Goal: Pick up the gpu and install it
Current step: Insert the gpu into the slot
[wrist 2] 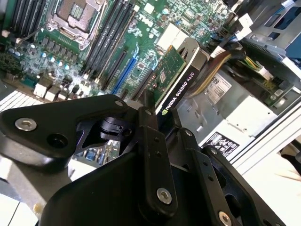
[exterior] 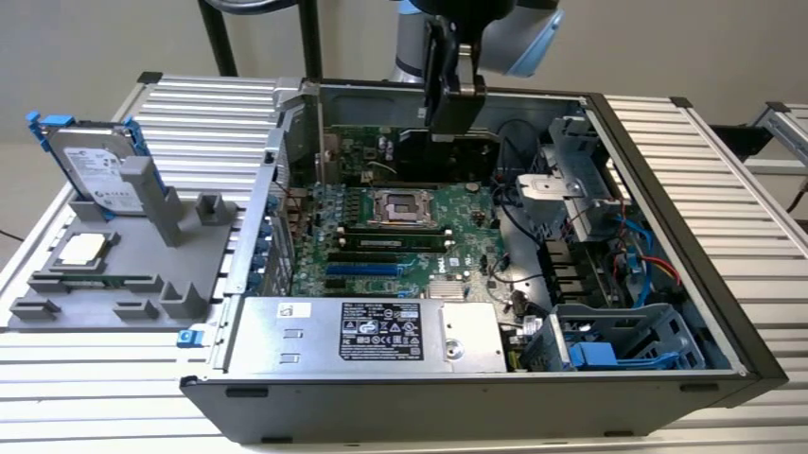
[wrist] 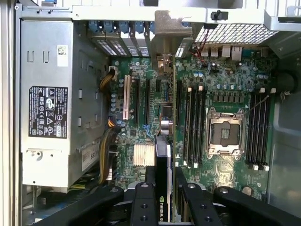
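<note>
Exterior view: the end effector (exterior: 452, 106) pinches the gpu (exterior: 445, 156) above the motherboard (exterior: 378, 241). Second wrist view: the gpu hangs clear of the motherboard. First wrist view: edge-on over the motherboard; picked up, apparently not yet seated.

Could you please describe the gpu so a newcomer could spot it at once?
Find the open computer case; the gripper hangs over its green motherboard. The gpu is the flat card clamped upright in that gripper, black-faced, unlike the silver hard drive outside the case.
</note>
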